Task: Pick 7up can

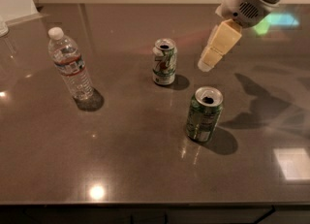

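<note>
The 7up can (pixel 164 61) stands upright near the middle of the dark table; it has a mostly white body with green and red markings and an opened silver top. My gripper (pixel 207 64) hangs from the white arm at the upper right. Its cream fingertips are above the table, a short way right of the 7up can and not touching it. It holds nothing that I can see.
A darker green can (pixel 204 114) stands upright in front of and right of the 7up can, just below the gripper. A clear water bottle (pixel 70 65) with a white cap stands at the left. The table's front edge (pixel 145 202) runs along the bottom.
</note>
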Motion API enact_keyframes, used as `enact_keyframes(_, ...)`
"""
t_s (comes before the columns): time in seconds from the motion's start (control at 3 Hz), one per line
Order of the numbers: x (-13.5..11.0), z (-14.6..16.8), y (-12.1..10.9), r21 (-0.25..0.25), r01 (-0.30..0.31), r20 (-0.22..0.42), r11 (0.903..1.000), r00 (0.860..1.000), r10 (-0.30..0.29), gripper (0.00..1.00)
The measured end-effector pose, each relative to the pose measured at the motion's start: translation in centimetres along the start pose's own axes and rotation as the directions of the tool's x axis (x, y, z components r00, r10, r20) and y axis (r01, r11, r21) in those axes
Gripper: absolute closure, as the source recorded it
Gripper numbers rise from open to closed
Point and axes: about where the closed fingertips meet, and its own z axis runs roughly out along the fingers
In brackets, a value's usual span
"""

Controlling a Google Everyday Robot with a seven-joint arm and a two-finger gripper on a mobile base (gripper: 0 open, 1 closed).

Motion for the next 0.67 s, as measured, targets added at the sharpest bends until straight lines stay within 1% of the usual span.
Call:
enact_keyframes(0.33, -2.8, 3.6, -0.8, -0.018, -0.037, 0.062, 0.9991, 0.997, 0.038, 0.0)
enact_keyframes(0.67, -4.5, 6.2, -0.6, -0.03, -0.054, 0.091, 0.9981, 0.994, 0.057, 0.0)
